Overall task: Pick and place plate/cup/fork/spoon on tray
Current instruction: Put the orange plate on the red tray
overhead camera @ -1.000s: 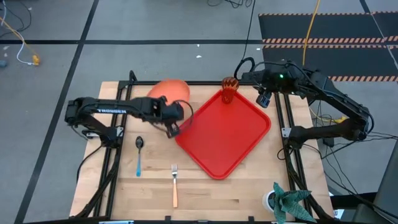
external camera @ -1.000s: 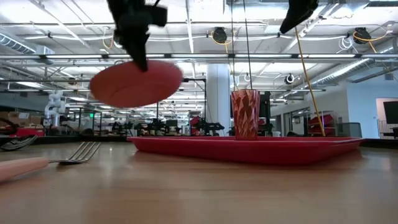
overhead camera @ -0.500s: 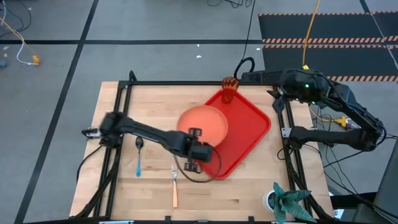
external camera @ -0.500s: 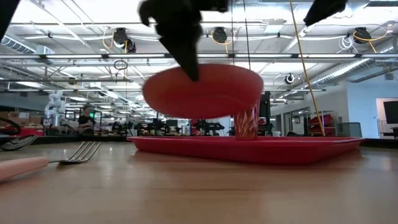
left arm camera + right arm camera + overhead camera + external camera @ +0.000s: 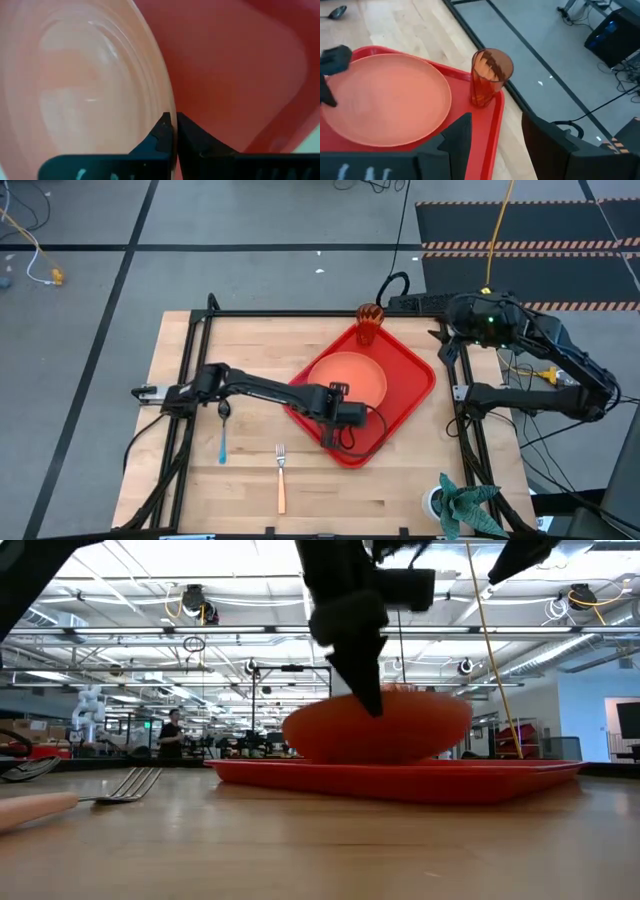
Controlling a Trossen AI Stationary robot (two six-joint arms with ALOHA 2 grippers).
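Observation:
The orange-salmon plate [image 5: 350, 377] hangs low over the red tray [image 5: 405, 395], with my left gripper [image 5: 173, 122] shut on its rim. In the low view the plate [image 5: 400, 730] sits just above the tray's rim [image 5: 520, 775]; whether it touches the tray I cannot tell. The amber cup [image 5: 368, 324] stands upright in the tray's far corner. The blue-handled spoon [image 5: 223, 430] and the orange-handled fork [image 5: 281, 480] lie flat on the table to the tray's left. My right gripper [image 5: 495, 145] waits open, high at the table's far right, to the right of the cup [image 5: 490, 77]. My left gripper pinches the plate's rim [image 5: 169, 106] between its two fingers, on the side toward the table's near edge. The fingers [image 5: 372, 700] come steeply from above, slanting down. The plate is held close to level, face up, over the middle of the tray.
The black frame rails [image 5: 195, 380] run along the table's left and right sides. A green-leaved thing in a white pot [image 5: 465, 502] stands at the near right corner. Bare wood [image 5: 400, 495] lies in front of the tray.
My left gripper has carried the plate from the table's far left toward the right and near side, over the tray, and down, rolling so that the tilted plate now lies close to level. My right gripper has drawn back from the cup toward the far right.

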